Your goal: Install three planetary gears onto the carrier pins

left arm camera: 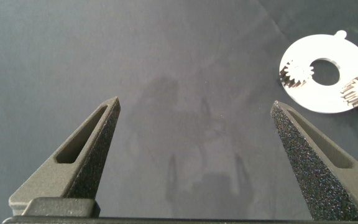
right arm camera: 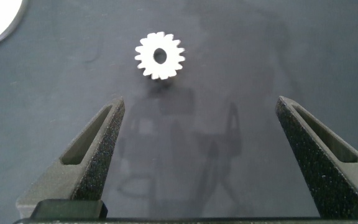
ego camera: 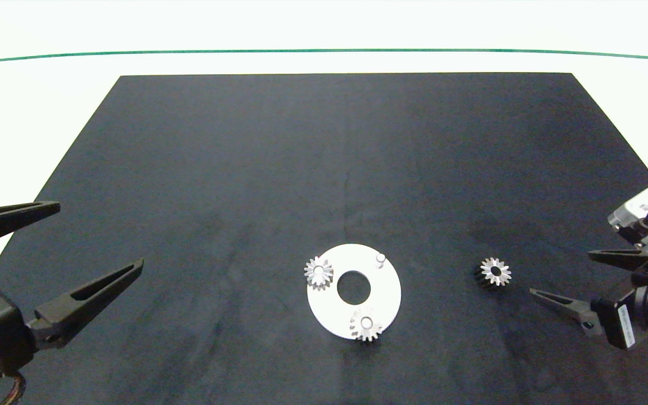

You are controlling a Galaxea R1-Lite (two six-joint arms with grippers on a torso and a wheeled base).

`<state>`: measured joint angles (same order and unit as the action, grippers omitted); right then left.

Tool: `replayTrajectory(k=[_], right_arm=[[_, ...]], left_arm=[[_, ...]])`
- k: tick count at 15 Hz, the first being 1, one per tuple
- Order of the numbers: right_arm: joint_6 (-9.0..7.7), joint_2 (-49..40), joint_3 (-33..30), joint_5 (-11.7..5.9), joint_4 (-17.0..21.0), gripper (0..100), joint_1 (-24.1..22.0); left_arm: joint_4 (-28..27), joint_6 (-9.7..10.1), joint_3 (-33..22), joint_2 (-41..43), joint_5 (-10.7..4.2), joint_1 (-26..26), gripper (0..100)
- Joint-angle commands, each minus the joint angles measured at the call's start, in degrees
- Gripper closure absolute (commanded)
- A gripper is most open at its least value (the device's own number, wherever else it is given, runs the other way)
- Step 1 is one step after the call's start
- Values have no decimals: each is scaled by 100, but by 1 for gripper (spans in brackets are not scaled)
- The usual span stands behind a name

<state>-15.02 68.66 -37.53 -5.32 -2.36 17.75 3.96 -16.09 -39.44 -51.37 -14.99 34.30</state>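
- Two of the planetary gears are already sitting on carrier pins: one gear [ego camera: 319, 272] on the white carrier disc [ego camera: 383, 292] at its left side, another gear [ego camera: 365, 324] at the disc's near edge. The whitish pin tips poke up through the bores, so they look properly seated.
- The third pin [ego camera: 380, 259] is bare, on the far right part of the disc.
- The last loose gear [ego camera: 495, 271] lies flat on the black mat [ego camera: 324, 169], off to the disc's right and toward the table's right edge.
- Right gripper [ego camera: 561, 275] sits near that gear with its fingers spread wide and empty, likely lined up for a grab.
- Left gripper [ego camera: 99, 239] is parked near the table's left edge, fingers spread too, holding nothing and well apart from the disc.
- Hard to tell whether the seated gears are pushed fully down. In the right wrist view the disc is cut off to a sliver at the corner.
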Motion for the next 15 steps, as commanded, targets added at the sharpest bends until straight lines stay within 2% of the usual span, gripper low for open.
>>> replayTrajectory(k=[1, 3, 5, 10, 13, 15], right_arm=[[-10, 253, 18, 215, -36, 0, -8], [-10, 526, -43, 373, -71, 0, 88], [-10, 772, -87, 373, -106, 0, 150], [-27, 1264, -96, 329, -616, 0, 159], [-10, 1396, -114, 347, -686, 0, 150], [78, 1545, -210, 356, -695, 0, 115]], left_arm=[[8, -8, 6, 4, -12, 32, 0], [-1, -8, 15, -4, -12, 32, 0], [-62, -8, 6, 4, -12, 32, 0], [-71, -8, 6, 4, -12, 32, 0], [-71, -8, 6, 4, -12, 32, 0], [-80, -8, 6, 4, -12, 32, 0]])
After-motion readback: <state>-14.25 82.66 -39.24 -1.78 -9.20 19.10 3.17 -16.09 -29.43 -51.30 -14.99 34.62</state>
